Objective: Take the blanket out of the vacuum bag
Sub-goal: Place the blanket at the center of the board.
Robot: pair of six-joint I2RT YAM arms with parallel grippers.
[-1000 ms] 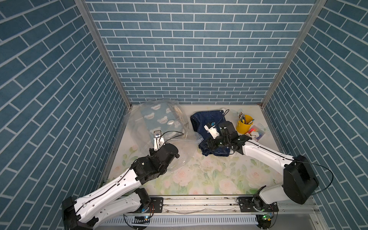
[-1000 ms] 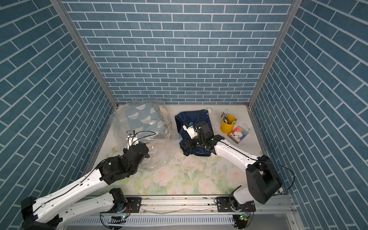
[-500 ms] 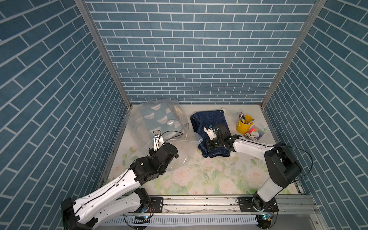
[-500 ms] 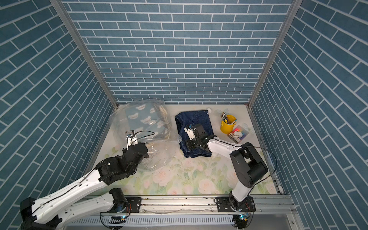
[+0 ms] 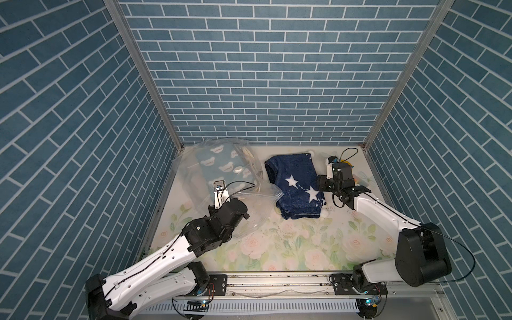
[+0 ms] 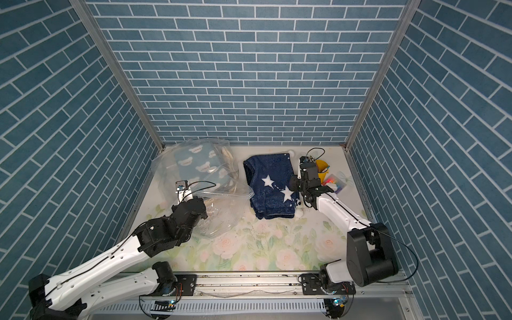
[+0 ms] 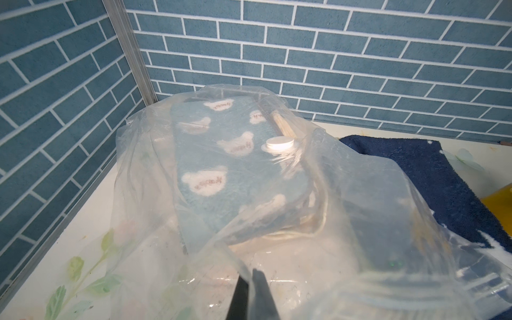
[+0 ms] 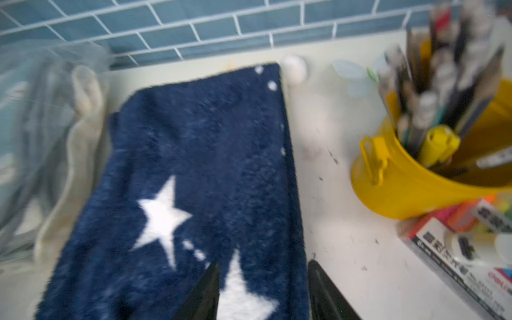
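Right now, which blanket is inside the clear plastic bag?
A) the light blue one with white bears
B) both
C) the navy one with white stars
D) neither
A: the light blue bear blanket shows through the vacuum bag, under its white valve cap, while the navy star blanket lies outside it on the table.

A robot test booth: brick-print panel walls point(image 5: 263, 69) in metal frames point(image 5: 149, 83) enclose a floral tabletop point(image 5: 277, 243).

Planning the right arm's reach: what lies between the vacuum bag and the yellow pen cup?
A folded navy star blanket lies between the bag and the cup, outside the bag; a top view shows it.
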